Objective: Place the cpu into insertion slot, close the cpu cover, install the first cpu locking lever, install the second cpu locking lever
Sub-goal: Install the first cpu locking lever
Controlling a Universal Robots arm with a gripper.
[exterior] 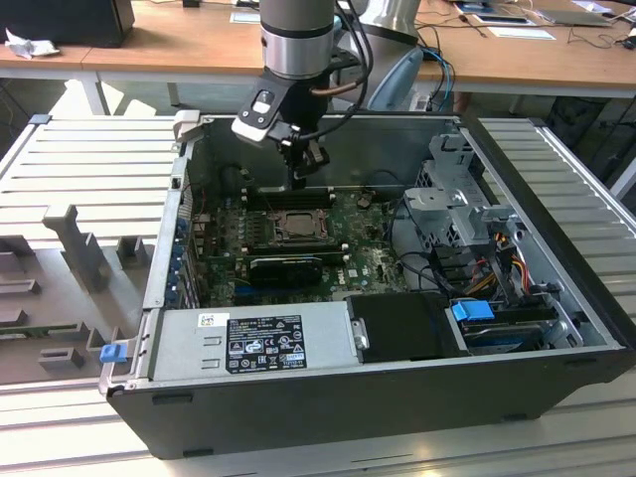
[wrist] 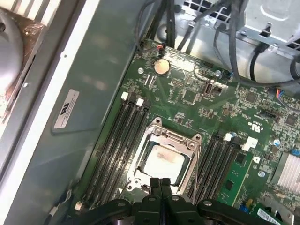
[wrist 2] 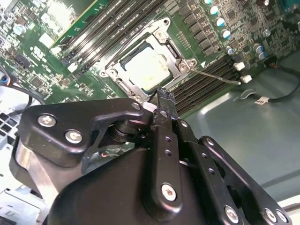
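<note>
Just over the cpu cover, the fingers sit pressed together, seemingly empty, hiding its near edge.

1. The cpu has a dull, smooth, silver-grey metal top.
2. The cpu cover is shiny bare metal.
3. The gripper is matt black, with shiny metal screws.
4. The circuit board is glossy green.
5. The table is ribbed grey metal.

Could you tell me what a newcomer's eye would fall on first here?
The arm reaches down into the open computer case in the exterior view. In the first wrist view, the pale cpu sits framed by its cover amid the green board, with the shut gripper just beside it.
</note>
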